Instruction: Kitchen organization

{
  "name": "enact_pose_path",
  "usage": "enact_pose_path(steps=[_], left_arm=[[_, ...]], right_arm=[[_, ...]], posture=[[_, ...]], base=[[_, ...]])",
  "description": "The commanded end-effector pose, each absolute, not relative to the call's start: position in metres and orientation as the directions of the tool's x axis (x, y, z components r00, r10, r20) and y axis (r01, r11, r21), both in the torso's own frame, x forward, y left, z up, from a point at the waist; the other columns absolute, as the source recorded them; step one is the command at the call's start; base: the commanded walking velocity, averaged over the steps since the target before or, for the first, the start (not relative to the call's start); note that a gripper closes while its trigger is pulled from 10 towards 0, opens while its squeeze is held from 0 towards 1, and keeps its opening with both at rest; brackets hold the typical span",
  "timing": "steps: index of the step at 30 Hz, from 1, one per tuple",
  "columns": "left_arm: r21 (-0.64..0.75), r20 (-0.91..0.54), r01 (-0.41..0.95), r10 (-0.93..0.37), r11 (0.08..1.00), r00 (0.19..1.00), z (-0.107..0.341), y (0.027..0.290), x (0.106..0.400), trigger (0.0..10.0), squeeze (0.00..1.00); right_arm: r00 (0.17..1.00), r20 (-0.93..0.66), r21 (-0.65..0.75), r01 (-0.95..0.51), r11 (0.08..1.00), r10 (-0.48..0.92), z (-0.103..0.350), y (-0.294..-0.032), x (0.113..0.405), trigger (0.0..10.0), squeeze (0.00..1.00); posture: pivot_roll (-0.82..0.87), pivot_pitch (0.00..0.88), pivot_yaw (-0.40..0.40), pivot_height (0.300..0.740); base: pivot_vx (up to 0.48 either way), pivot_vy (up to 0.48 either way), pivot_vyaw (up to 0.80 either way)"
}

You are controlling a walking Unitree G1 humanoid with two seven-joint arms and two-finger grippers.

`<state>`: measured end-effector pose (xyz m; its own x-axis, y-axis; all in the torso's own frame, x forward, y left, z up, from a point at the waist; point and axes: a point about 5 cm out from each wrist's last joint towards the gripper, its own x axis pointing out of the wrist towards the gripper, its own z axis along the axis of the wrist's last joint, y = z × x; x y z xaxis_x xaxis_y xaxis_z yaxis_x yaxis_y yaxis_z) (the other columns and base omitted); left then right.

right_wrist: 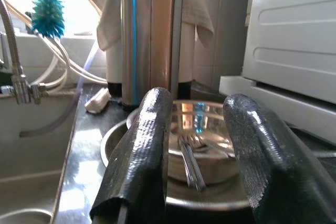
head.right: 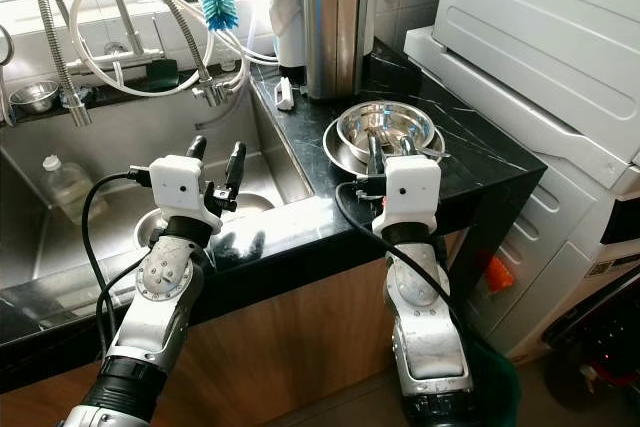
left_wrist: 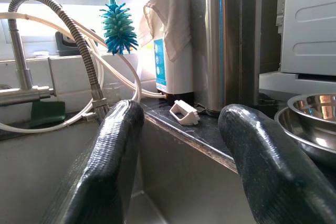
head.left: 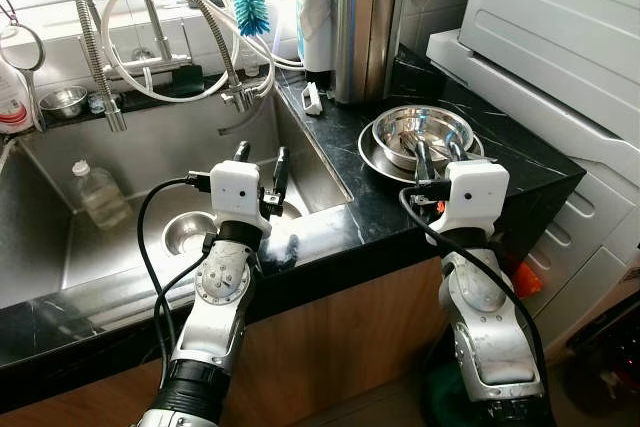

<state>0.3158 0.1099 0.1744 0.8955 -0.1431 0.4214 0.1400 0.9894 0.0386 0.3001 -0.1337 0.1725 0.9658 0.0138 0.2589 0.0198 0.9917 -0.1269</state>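
A steel bowl [head.left: 425,132] holding cutlery [right_wrist: 190,158] sits in a shallow steel plate [head.left: 372,155] on the black marble counter [head.left: 520,157]. My right gripper [head.left: 438,155] hovers at the bowl's near rim, open, nothing between its fingers [right_wrist: 144,150]. My left gripper [head.left: 261,165] is open over the sink [head.left: 150,147], beside the counter's edge, also holding nothing. A tall steel knife block [head.left: 368,27] stands behind the bowl. A small white object [head.left: 312,99] lies near it.
A plastic bottle [head.left: 97,192] lies in the sink near the drain [head.left: 190,232]. Coiled faucets [head.left: 195,7] and hoses rise behind the basin, with a blue brush [head.left: 249,2]. A small steel bowl [head.left: 62,100] rests on the ledge. A white appliance [head.left: 560,37] flanks the counter's right.
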Motion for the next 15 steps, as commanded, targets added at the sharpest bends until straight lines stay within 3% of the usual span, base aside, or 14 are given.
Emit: enact_pose_path(steps=[1,15], left_arm=[[0.039,0.417,0.144,-0.147,0.989,0.897,0.1736,0.1102,0.3170,10.0,0.00],[0.041,0.415,0.144,-0.148,0.989,0.898,0.1732,0.1106,0.3166,10.0,0.00]], right_arm=[[0.964,0.265,-0.135,0.032,0.990,0.005,0.1760,-0.1350,0.2997,10.0,0.00],[0.979,0.202,-0.156,0.046,0.987,-0.014,0.1682,-0.1365,0.3034,10.0,0.00]], posture=[[-0.17,0.000,0.043,0.740],[-0.17,0.000,0.044,0.740]], base=[[0.000,0.000,0.00],[0.000,0.000,0.00]])
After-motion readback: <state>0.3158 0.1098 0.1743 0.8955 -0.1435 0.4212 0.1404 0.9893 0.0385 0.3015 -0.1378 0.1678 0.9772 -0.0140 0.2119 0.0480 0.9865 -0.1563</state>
